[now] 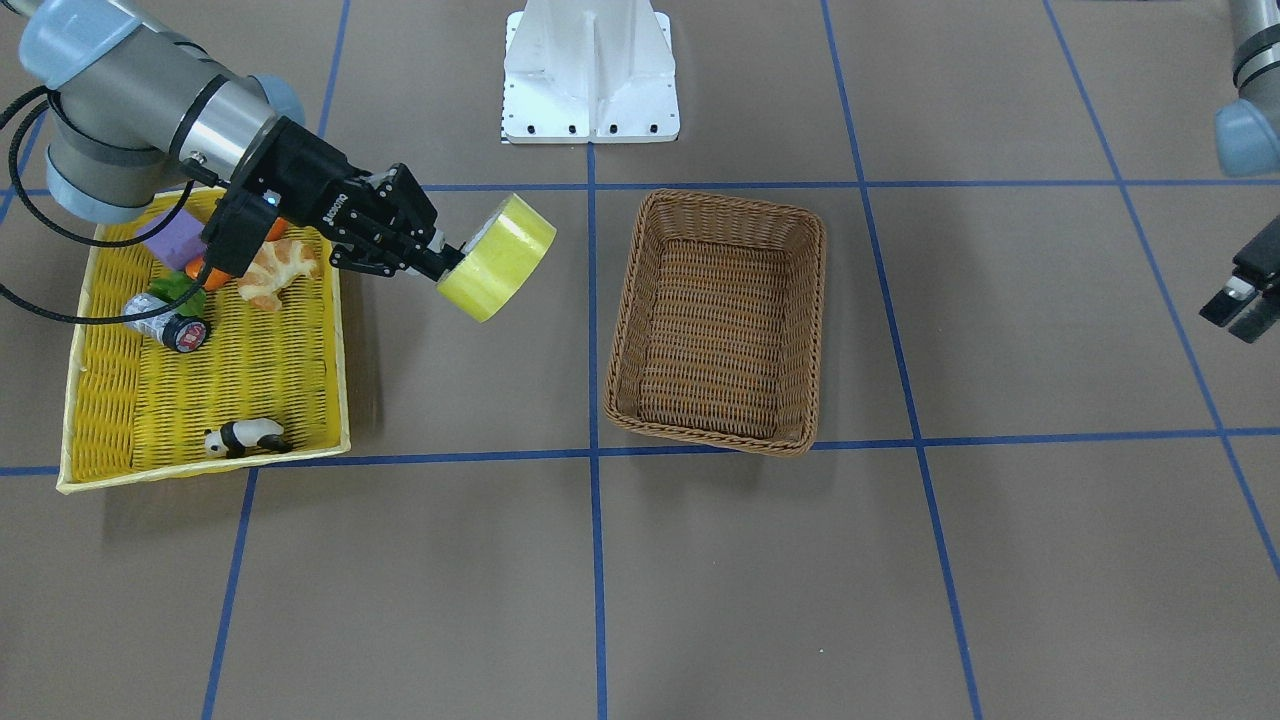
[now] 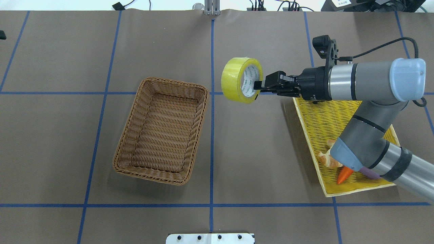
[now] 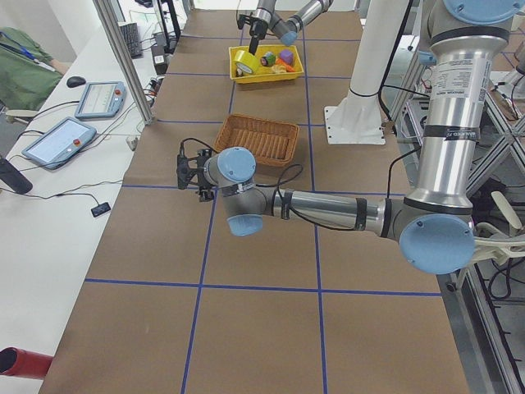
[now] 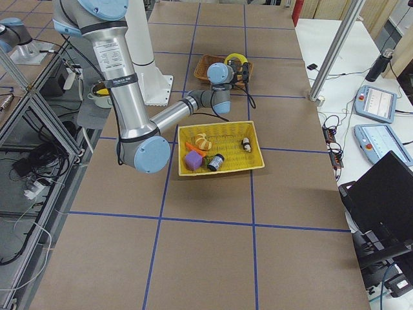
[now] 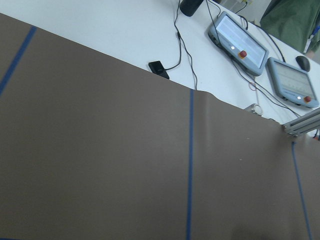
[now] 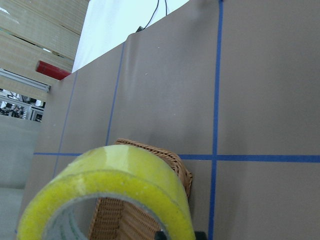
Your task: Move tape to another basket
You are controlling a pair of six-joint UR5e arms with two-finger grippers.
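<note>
The tape, a wide yellowish roll with a white printed core, hangs in the air between the two baskets. It also shows in the overhead view and fills the bottom of the right wrist view. My right gripper is shut on the roll's wall, one finger inside the core. The brown wicker basket stands empty on the table, to the tape's side, its corner just beyond the roll. My left gripper is open and empty, well away from the basket.
The yellow woven tray under my right arm holds a silver cylinder, a panda figure, a bread piece, a purple block and a carrot. The white robot base stands behind the baskets.
</note>
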